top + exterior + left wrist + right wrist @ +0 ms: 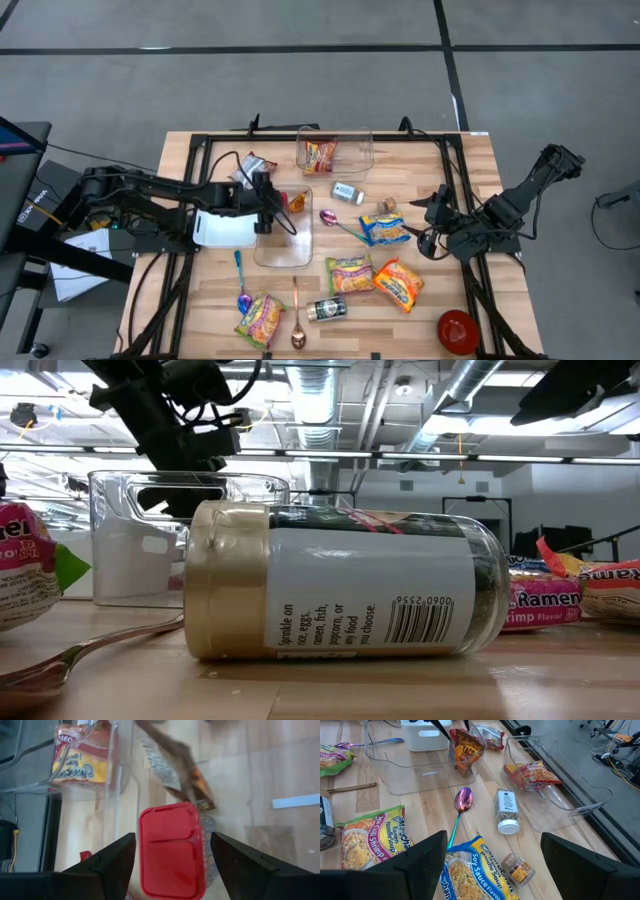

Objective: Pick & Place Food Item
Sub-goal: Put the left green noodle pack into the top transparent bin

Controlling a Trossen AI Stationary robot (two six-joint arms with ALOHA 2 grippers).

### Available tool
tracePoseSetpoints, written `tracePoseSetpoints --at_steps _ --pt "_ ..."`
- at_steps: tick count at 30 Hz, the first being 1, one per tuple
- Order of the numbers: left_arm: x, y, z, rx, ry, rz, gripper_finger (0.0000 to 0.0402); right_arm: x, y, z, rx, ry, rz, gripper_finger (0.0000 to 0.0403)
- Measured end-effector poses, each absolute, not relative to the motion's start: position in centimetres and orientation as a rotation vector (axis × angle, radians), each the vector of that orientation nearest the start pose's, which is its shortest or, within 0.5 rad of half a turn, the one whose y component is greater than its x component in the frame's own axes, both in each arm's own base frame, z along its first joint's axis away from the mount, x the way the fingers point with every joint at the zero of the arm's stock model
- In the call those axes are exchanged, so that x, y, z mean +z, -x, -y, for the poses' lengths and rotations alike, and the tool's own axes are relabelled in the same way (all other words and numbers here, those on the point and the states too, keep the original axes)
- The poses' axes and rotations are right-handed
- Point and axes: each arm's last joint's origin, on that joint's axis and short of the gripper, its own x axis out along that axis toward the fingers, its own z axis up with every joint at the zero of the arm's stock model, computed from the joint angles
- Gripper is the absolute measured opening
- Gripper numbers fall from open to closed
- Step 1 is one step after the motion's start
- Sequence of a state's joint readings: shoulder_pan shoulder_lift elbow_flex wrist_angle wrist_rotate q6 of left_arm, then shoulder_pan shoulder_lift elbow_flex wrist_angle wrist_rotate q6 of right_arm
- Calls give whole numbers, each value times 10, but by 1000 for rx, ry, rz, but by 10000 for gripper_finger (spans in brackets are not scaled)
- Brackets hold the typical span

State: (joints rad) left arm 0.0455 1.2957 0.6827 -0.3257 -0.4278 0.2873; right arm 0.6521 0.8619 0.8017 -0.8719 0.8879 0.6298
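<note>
A container with a red flip lid (171,851) stands under my left gripper (172,837), inside the near clear bin (281,262). The open fingers flank the lid, with a narrow gap showing on each side. A brown taco seasoning packet (186,776) leans just beyond it; the right wrist view shows this taco packet (466,749) in the same bin. From above, my left gripper (278,212) sits over the bin's far end. My right gripper (436,224) hangs open at the table's right side, above a soy sauce noodle packet (470,870).
The far clear bin (362,150) holds a ramen packet (319,155). A white box (222,230) sits beside the near bin. Ramen packets (348,275), spoons (340,225), spice jars (348,193) and a red bowl (457,331) lie scattered. A gold-lidded jar (330,595) lies on its side near the front.
</note>
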Motion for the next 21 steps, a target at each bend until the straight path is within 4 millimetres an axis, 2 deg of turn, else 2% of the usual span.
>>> tracePoseSetpoints --at_steps 6,11,17,21 --pt "197 -238 -14 280 -444 -933 244 280 -131 -72 -407 43 -556 315" --pt "219 -228 -7 263 -394 -813 242 280 -132 -72 -407 39 -553 315" --pt "244 -218 4 104 -157 -623 236 281 -132 -72 -406 36 -548 315" --pt "247 -215 14 25 -37 -610 214 281 -133 -73 -404 37 -542 315"
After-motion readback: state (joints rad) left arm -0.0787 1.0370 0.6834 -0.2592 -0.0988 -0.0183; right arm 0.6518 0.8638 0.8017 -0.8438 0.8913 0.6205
